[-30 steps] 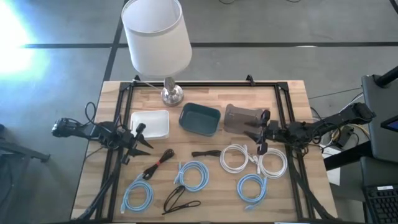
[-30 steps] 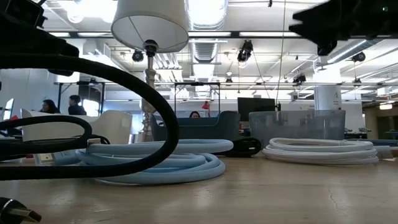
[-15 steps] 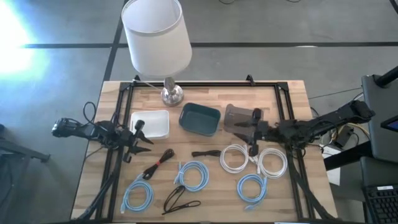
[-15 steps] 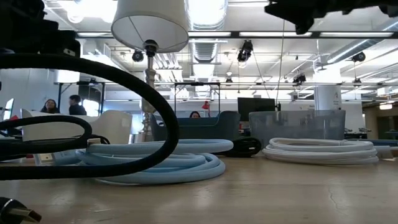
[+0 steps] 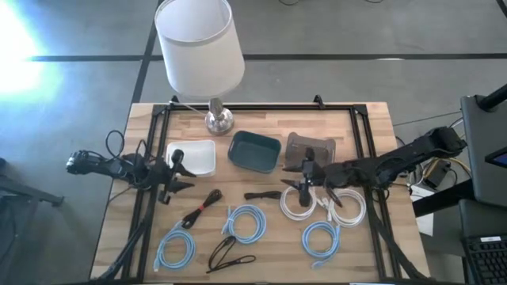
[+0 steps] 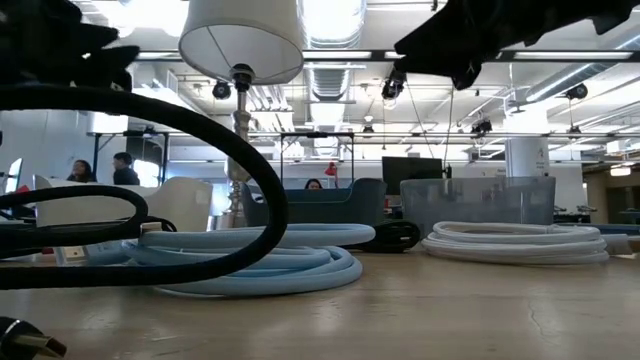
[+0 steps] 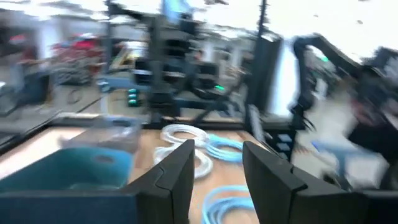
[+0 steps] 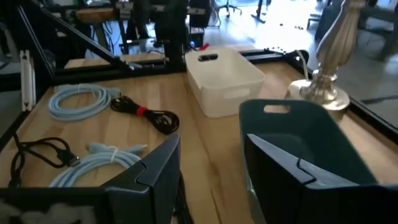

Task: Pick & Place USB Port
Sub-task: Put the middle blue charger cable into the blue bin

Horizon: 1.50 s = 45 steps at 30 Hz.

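Several coiled cables lie on the wooden table: light blue coils [image 5: 245, 222], white coils [image 5: 299, 201], a short black cable [image 5: 260, 195], a black cable with a red tie [image 5: 202, 209] and a black loop [image 5: 230, 253]. My right gripper [image 5: 303, 184] hovers open above the white coils, just near of the clear bin [image 5: 309, 150]; its wrist view [image 8: 211, 140] looks over the teal bin [image 8: 298, 130] and white bin [image 8: 224, 78]. My left gripper [image 5: 184, 172] is open beside the white bin's [image 5: 190, 157] near left corner, holding nothing [image 7: 214, 149].
A lamp [image 5: 200, 47] stands at the far edge, its base [image 5: 219, 120] behind the teal bin [image 5: 254, 150]. A black frame rail [image 5: 253, 107] runs around the table. More blue coils lie near the front edge [image 5: 174, 247] [image 5: 321, 237]. People sit in the room beyond [image 6: 120, 168].
My right arm has reached toward the table's left, carrying its gripper from beside the clear bin's right end to above the white coils. It stays open. The cables and bins have not moved.
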{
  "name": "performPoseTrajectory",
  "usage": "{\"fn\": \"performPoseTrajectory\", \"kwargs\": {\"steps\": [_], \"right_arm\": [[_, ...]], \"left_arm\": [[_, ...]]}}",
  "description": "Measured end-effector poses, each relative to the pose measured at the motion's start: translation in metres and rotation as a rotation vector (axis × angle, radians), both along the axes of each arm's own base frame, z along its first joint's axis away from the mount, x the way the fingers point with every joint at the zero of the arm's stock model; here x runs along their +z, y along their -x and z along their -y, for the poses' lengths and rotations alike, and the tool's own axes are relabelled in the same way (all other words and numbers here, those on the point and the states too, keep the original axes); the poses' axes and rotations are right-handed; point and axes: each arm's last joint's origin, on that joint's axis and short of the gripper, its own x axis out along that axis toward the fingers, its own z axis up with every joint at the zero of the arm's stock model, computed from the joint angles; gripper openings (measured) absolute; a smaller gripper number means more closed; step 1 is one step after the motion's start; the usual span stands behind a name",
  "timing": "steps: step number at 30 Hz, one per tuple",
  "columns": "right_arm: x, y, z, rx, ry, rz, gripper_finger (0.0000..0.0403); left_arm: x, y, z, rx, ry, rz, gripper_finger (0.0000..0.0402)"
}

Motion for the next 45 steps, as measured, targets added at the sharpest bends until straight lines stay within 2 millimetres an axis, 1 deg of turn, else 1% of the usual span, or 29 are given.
{"fn": "performPoseTrajectory", "kwargs": {"steps": [4,6,9,12,14,18,23,26,30,33,35,38,42,45], "right_arm": [[-0.008,-0.006,-0.002,-0.002,0.0,-0.026,0.0173],[-0.013,-0.008,-0.002,-0.003,0.002,-0.041,0.0173],[-0.017,-0.013,-0.003,-0.006,0.002,-0.038,0.0173],[-0.021,-0.018,-0.001,-0.018,-0.002,-0.019,0.0173],[-0.023,-0.022,0.003,-0.032,-0.001,-0.023,0.0173],[-0.03,-0.031,0.01,0.011,-0.024,-0.058,0.0173],[-0.029,-0.042,0.013,0.05,-0.042,-0.063,0.0173],[-0.025,-0.044,0.012,0.061,-0.014,-0.065,0.0173],[-0.021,-0.044,0.012,0.066,-0.005,-0.061,0.0173],[-0.02,-0.044,0.012,0.065,-0.01,-0.056,0.0173],[-0.02,-0.044,0.012,0.067,-0.003,-0.058,0.0173],[-0.02,-0.043,0.012,0.068,0.0,-0.062,0.0173],[-0.02,-0.043,0.012,0.069,0.004,-0.063,0.0173],[-0.02,-0.043,0.012,0.069,0.003,-0.063,0.0173]], "left_arm": [[0.0,0.0,-0.005,0.155,0.095,-0.005,0.014],[0.001,0.0,-0.006,0.181,0.111,-0.001,0.0139],[0.006,0.0,-0.004,0.129,0.096,0.058,0.0134],[0.018,0.0,-0.002,0.047,0.145,0.151,0.0124],[0.027,-0.001,-0.001,0.031,0.159,0.157,0.0118],[0.044,-0.008,-0.001,0.084,0.132,0.068,0.0115],[0.073,-0.026,0.002,0.114,0.087,-0.081,0.0124],[0.085,-0.041,0.005,0.12,0.055,-0.194,0.0134],[0.089,-0.068,0.011,0.12,-0.002,-0.305,0.0151],[0.087,-0.089,0.015,0.116,-0.012,-0.377,0.0165],[0.075,-0.103,0.019,0.097,-0.023,-0.465,0.0173],[0.068,-0.125,0.024,0.071,-0.009,-0.503,0.018],[0.038,-0.15,0.033,0.059,0.024,-0.667,0.018],[0.028,-0.168,0.043,0.042,0.037,-0.705,0.0179]]}}
